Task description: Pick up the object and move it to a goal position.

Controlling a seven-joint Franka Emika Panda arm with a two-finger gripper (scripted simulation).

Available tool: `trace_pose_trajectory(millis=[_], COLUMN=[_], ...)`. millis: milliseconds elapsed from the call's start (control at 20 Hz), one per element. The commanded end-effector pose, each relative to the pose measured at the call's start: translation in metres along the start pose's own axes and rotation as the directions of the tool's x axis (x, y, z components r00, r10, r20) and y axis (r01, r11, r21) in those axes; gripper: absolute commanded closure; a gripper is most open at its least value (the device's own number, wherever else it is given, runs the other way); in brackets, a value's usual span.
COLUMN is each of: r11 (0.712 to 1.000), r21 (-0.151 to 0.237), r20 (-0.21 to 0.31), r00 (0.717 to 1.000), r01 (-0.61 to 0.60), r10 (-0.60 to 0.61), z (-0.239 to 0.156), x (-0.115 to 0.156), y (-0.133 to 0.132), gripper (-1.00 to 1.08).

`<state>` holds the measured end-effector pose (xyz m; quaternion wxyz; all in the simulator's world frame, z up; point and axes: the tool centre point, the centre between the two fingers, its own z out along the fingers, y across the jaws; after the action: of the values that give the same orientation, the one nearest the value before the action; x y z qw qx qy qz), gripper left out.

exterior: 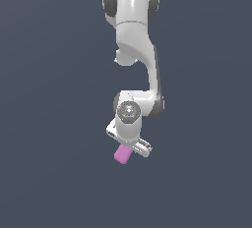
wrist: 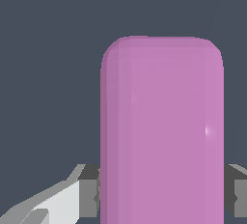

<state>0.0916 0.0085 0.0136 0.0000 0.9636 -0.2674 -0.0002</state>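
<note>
Here the block [wrist: 161,131] is a plain matte pink-magenta bar with rounded corners and a small glint on one side, filling most of the wrist view. The gripper [wrist: 161,191] is clamped on it, one finger [wrist: 89,189] pressing each long side. In the exterior view it juts out beneath the arm [exterior: 135,35], tilted toward that view's left. Uniform dark grey surrounds it, with no edges visible.

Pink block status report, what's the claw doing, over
Claw shut on pink block, fingers against both sides. Block sticks out past claw. Nothing visible in the way.
</note>
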Motion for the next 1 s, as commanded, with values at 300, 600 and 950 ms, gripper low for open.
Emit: trace_pose_trajectory(millis=[300, 600, 950], r11=[1.0, 1.0, 1.0], r21=[0.0, 0.0, 0.0], r20=[0.0, 0.0, 0.0], r00=[1.0, 1.0, 1.0], r01=[0.0, 0.0, 0.0], r10=[0.0, 0.0, 0.0], z=[-0.006, -0.028, -0.08], x=[-0.003, -0.015, -0.042], y=[-0.002, -0.008, -0.024], gripper=[1.08, 1.08, 1.08])
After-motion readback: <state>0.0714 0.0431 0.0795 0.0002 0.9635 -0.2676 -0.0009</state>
